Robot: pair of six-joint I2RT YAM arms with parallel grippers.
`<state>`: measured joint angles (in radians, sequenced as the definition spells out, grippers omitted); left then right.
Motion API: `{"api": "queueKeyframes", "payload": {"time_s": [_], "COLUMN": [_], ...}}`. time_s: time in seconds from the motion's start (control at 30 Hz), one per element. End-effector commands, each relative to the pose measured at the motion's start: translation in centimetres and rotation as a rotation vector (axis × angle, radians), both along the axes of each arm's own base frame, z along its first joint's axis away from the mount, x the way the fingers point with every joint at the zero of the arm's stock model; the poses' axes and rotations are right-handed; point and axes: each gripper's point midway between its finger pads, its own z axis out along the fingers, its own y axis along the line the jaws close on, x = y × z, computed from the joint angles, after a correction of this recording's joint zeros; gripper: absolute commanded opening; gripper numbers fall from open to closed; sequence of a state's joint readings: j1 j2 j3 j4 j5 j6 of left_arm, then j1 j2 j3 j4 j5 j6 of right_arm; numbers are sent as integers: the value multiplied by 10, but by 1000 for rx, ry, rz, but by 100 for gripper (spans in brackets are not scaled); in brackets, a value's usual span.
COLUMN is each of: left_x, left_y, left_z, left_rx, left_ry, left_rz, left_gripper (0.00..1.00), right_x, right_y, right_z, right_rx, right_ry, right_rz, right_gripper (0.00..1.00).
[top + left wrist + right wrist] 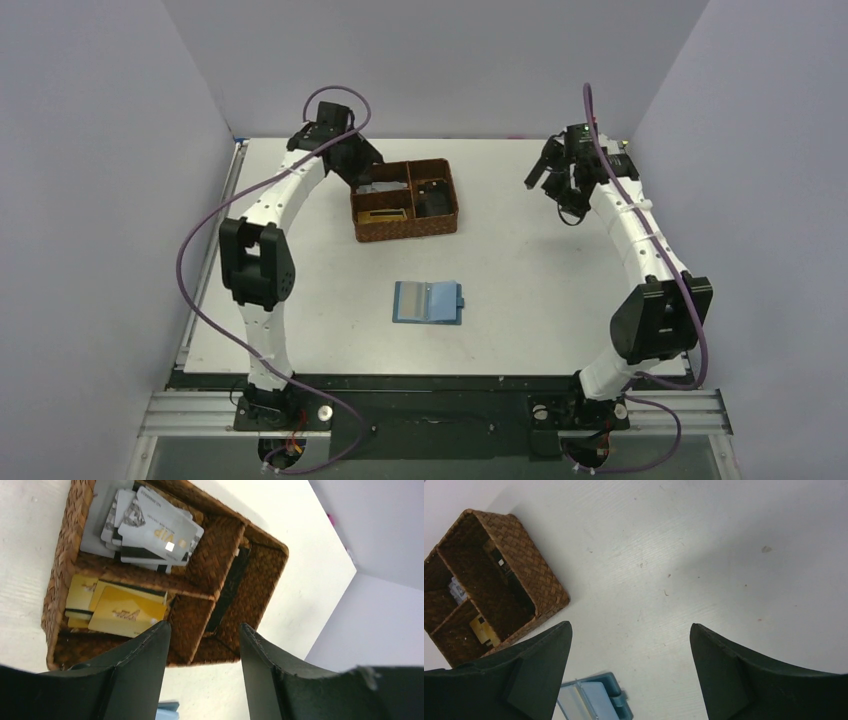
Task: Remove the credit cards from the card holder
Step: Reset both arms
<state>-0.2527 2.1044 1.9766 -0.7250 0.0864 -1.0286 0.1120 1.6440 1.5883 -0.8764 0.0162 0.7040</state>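
Top external: card holder (428,302) lies open mid-worktop, at 6 o'clock from basket (405,235). Above basket's gold cards (125,611): left gripper (204,628), released, empty. At 3 o'clock: right gripper (630,627), wide, empty. Step: likely card drop-off. Next: check holder's slots.

Rough woven basket (222,550) holds glossy plastic cards (159,530) — the white table (704,555) looks matt, faintly scuffed.

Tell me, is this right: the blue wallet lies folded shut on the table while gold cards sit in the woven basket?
No: the wallet lies open and flat, as the top external view shows. The gold cards do sit in the basket.
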Motion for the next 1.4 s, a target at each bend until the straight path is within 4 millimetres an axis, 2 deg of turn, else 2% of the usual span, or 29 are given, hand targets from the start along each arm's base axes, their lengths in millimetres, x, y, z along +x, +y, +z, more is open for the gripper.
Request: {"api": "queueKeyframes", "payload": {"time_s": [0.0,0.17,0.27,0.5,0.6,0.7,0.73,0.77,0.8,0.83,0.87,0.9,1.0,1.13,1.17,1.2,1.23,1.37], "left_x": [-20,-61,-83,-136,-160,-176,-185,-191,-198,-202,-209,-212,-225,-239,-243,-245,-249,-254], "left_y": [-8,-24,-30,-47,-50,-48,-47,-47,-43,-42,-40,-39,-35,-29,-27,-25,-23,-17], "left_z": [46,49,55,59,55,52,50,49,46,44,40,38,29,30,24,29,24,26], "left_rx": [-12,18,63,134,152,161,176,182,213,225,237,239,231,250,257,254,261,260], "left_ry": [-136,-205,-229,-250,-247,-261,-264,-266,-269,-272,-277,-279,-286,-329,-324,-352,-349,-377], "left_rz": [-62,-162,-215,-360,-400,-423,-433,-445,-452,-457,-468,-470,-487,-516,-522,-523,-524,-517], "left_gripper": [51,53,54,54,54,54,54,54,54,54,54,54,55,55,55,55,55,55], "right_x": [-19,-34,-45,-59,-70,-81,-85,-89,-93,-97,-100,-104,-108,-113,-115,-116,-117,-119], "right_y": [15,37,44,55,66,74,80,81,86,88,92,93,99,99,99,98,97,97], "right_z": [24,21,11,16,25,23,28,22,27,20,25,17,17,14,16,13,14,9], "right_rx": [-31,-48,-8,-21,-7,-7,0,-2,4,4,20,21,52,52,59,58,59,65], "right_ry": [-68,-112,-113,-176,-219,-239,-265,-261,-287,-282,-310,-300,-322,-346,-360,-365,-374,-375], "right_rz": [34,96,90,83,102,112,126,127,138,143,153,158,187,218,218,221,220,223], "right_gripper": [84,84,84,84,84,84,84,84,84,84,84,85,85,85,85,85,85,85]}}
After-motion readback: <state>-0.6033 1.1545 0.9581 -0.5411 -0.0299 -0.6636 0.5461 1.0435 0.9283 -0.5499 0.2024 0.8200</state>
